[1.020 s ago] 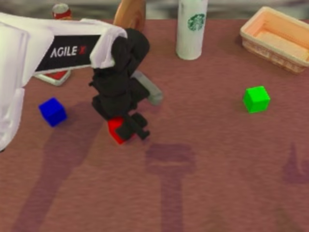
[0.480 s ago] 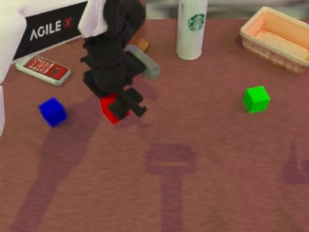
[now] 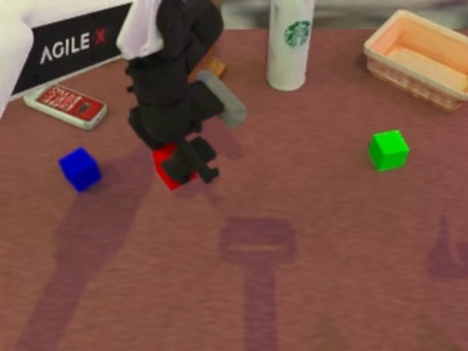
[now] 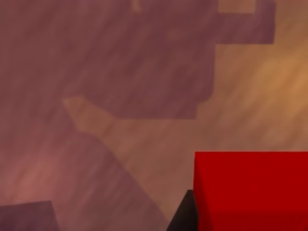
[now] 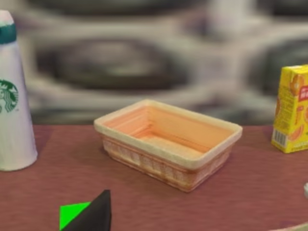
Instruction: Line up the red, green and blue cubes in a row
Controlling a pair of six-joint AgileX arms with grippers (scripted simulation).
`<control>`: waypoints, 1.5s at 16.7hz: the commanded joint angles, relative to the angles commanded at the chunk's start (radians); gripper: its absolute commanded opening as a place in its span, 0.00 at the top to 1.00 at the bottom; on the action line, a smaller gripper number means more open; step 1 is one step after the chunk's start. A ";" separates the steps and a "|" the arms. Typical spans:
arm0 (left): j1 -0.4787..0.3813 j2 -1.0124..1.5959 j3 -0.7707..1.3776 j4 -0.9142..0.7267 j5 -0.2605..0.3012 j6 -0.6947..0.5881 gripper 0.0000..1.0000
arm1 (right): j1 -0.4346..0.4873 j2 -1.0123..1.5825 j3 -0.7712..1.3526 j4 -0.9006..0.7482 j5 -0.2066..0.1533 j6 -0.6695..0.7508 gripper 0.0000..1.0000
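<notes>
My left gripper (image 3: 184, 164) is shut on the red cube (image 3: 170, 167), holding it left of the table's middle, just above the surface. In the left wrist view the red cube (image 4: 250, 187) fills the corner, with one dark finger (image 4: 185, 216) against its side. The blue cube (image 3: 80, 169) rests on the table further left, apart from the gripper. The green cube (image 3: 388, 150) sits alone on the right side. My right arm is outside the top view; its gripper (image 5: 94, 216) shows only a dark tip in front of the green cube (image 5: 72, 215).
A white coffee cup (image 3: 290, 44) stands at the back centre and an orange basket (image 3: 382, 45) at the back right. A red phone-like slab (image 3: 66, 104) lies at the back left. A grey block (image 3: 223, 102) is part of the left gripper. A yellow juice box (image 5: 291, 108) stands beyond the basket.
The left arm has carried the red cube toward the back and slightly left. In the last half second it hardly moved. The blue and green cubes stayed put.
</notes>
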 joint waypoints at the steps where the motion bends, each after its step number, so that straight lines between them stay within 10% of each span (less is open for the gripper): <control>1: -0.009 -0.020 -0.023 0.003 0.001 0.040 1.00 | 0.000 0.000 0.000 0.000 0.000 0.000 0.00; 10: -0.105 -0.225 -0.263 0.032 0.008 0.448 1.00 | 0.000 0.000 0.000 0.000 0.000 0.000 0.00; 25: -0.108 -0.141 -0.433 0.289 0.008 0.459 1.00 | 0.000 0.000 0.000 0.000 0.000 0.000 0.00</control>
